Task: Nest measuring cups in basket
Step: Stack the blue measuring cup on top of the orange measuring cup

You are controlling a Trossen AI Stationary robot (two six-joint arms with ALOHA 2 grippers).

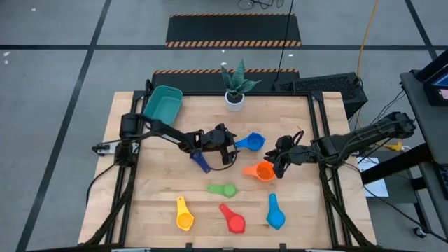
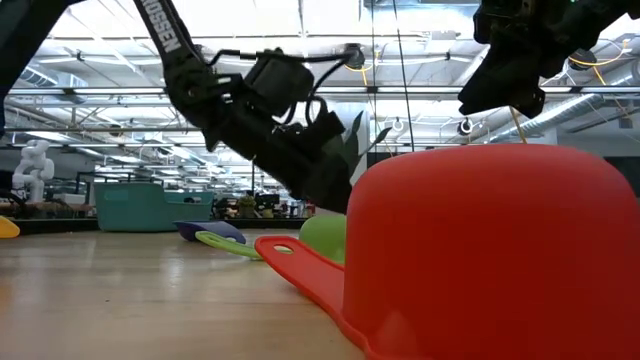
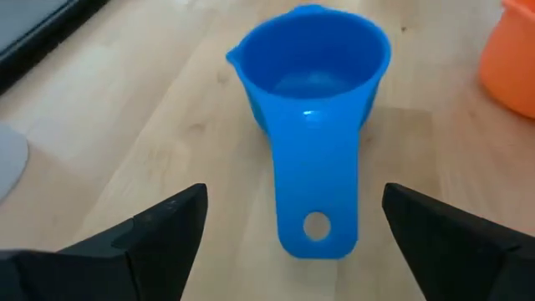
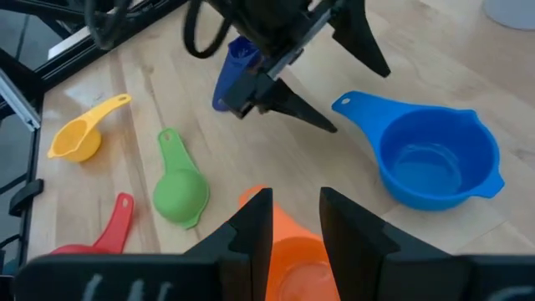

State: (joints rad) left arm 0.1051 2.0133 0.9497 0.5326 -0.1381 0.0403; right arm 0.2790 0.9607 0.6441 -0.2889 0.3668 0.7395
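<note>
- High view: basket sits at the counter's far left corner, left of the plant pot; nothing visible inside it. No cup nested yet, so the task looks barely started.
- High view: six cups clearly on the counter, all well apart from the basket: blue cup, orange cup, green cup, yellow cup, red cup, light blue cup. Dark blue cup lies just below the left claw.
- High view: right claw is above the orange cup, on its side away from the basket.
- Low view: red cup fills the foreground, upside down; green cup behind it; dark blue cup farther back; basket far off at the back. Left arm hangs over the middle.
- Left wrist view: left claw wide open, empty, straddling the blue cup's handle; fingers not touching it. Orange cup just beside.
- Right wrist view: right claw narrowly parted and empty; orange cup on the counter well below the fingers. Blue cup, green cup, yellow cup, red cup, dark blue cup all loose on the counter.
- Left to do, my read: every cup, stacked in the basket.
</note>
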